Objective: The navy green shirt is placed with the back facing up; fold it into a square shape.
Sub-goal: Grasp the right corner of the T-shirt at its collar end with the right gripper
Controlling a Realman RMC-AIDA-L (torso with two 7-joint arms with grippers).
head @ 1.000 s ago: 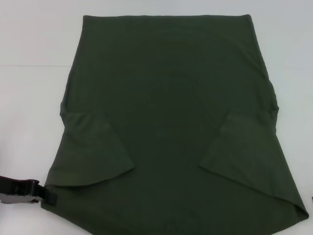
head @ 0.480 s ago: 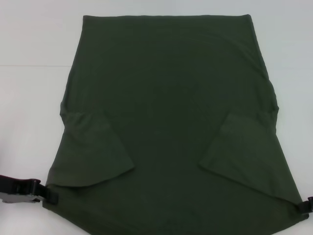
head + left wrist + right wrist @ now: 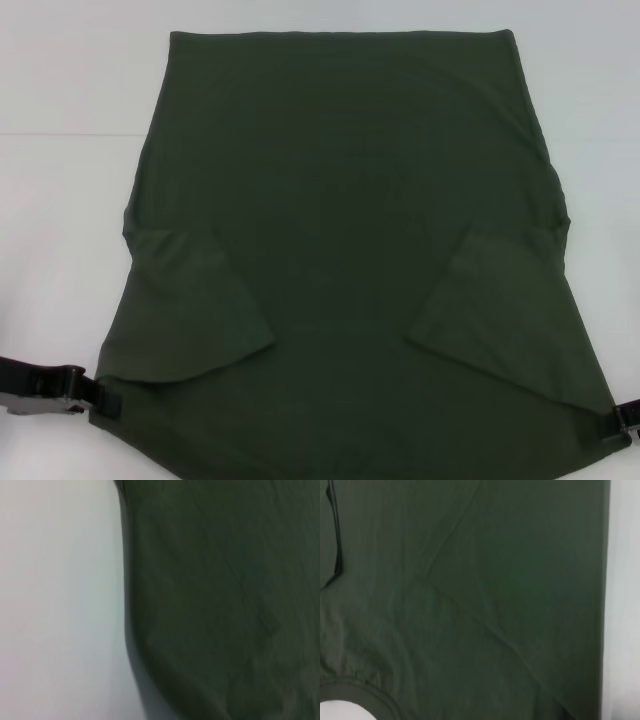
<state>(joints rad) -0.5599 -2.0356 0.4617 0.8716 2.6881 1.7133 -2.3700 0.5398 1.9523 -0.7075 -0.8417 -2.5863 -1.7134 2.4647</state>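
The navy green shirt (image 3: 340, 200) lies flat on the white table (image 3: 60, 220), hem at the far side, with both sleeves folded inward over the body (image 3: 190, 310) (image 3: 500, 310). My left gripper (image 3: 103, 398) sits at the shirt's near left corner, touching its edge. At the near right corner, my right gripper (image 3: 622, 418) just shows at the picture's edge against the cloth. The left wrist view shows the shirt's (image 3: 225, 605) curved side edge on the table. In the right wrist view the shirt (image 3: 470, 605) fills the picture, with the collar rim (image 3: 365, 692) in one corner.
White table surface (image 3: 580, 100) surrounds the shirt on the left, right and far sides. A faint seam (image 3: 60, 135) crosses the table at the far left. Nothing else lies on it.
My right gripper has come into view at the near right corner and moved in against the shirt. My left gripper has stayed at the near left corner. The shirt has not shifted.
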